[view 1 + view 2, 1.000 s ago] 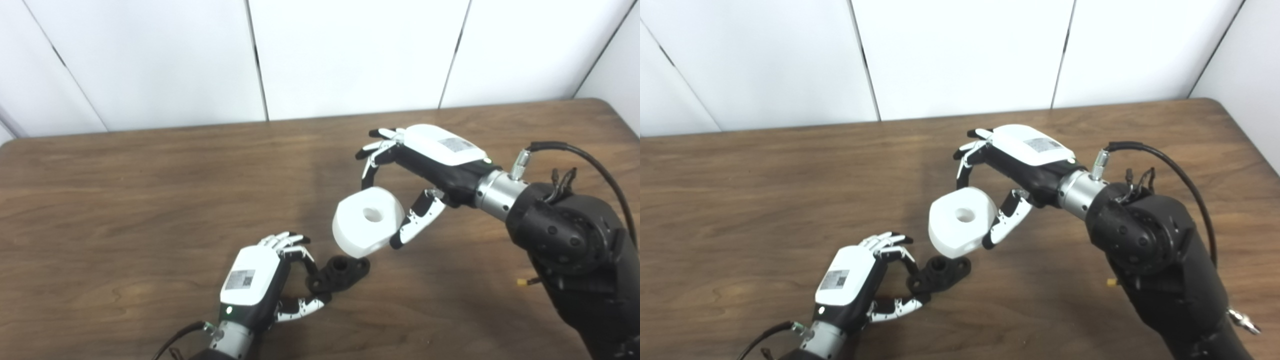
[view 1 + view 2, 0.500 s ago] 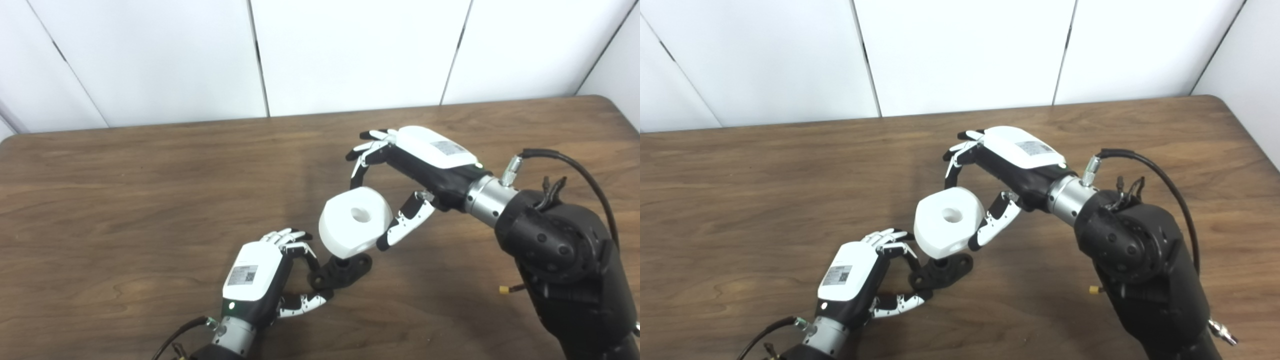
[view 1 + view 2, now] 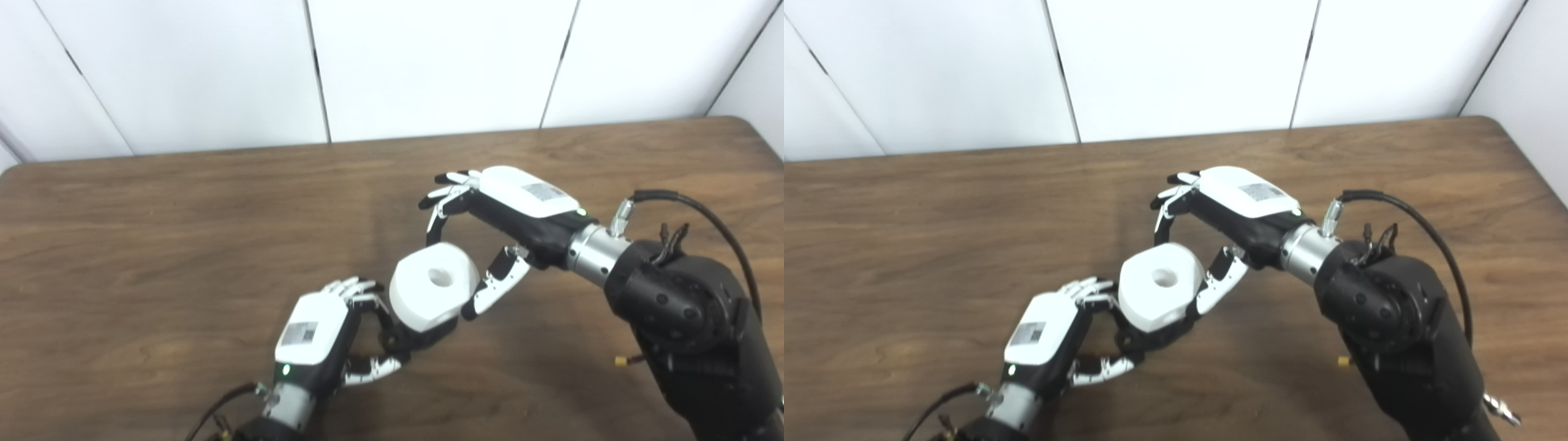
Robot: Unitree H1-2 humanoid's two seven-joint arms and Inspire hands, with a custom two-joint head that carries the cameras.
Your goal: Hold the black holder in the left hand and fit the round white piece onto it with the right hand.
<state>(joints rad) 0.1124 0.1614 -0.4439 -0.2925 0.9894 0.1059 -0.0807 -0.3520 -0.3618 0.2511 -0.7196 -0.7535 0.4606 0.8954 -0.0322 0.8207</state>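
Note:
The round white piece (image 3: 433, 285) with a centre hole sits right over the black holder (image 3: 409, 339), covering most of it. My right hand (image 3: 490, 226) is shut on the white piece, fingers on its far side and thumb on its near right side. My left hand (image 3: 331, 334) grips the holder's left end just above the brown table (image 3: 153, 245). Only the holder's lower rim shows beneath the white piece (image 3: 1159, 294); whether the two are seated together cannot be told.
A black cable (image 3: 704, 214) loops above my right forearm. The table's back edge meets a white panelled wall (image 3: 429, 61). The table's right corner (image 3: 1500, 131) lies near the right arm.
My right hand has carried the white piece down and to the left, from beside the holder to directly over it. My left hand has kept its hold on the holder.

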